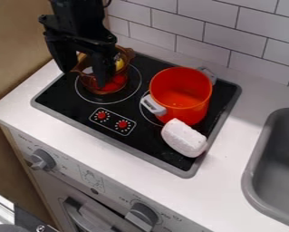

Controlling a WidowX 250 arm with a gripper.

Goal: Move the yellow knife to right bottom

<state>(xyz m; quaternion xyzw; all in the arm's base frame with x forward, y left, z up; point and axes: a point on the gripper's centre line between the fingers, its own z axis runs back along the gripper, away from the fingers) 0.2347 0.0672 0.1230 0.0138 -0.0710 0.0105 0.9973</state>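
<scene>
The black gripper [84, 77] hangs at the upper left over the near-left side of an amber see-through pot [127, 53], its two fingers spread apart. In that pot, just right of the right finger, shows a small piece of something yellow [119, 63]; I cannot tell whether it is the knife. Red items [114, 83] lie lower in the same pot. The gripper covers part of the pot and its contents.
An orange-red pot [198, 111] with grey handles stands on the right of the black stove [77, 108]. A white oblong block [184, 138] lies in front of it. A grey sink [251, 170] is at the right edge, and a tiled wall [216, 41] runs behind.
</scene>
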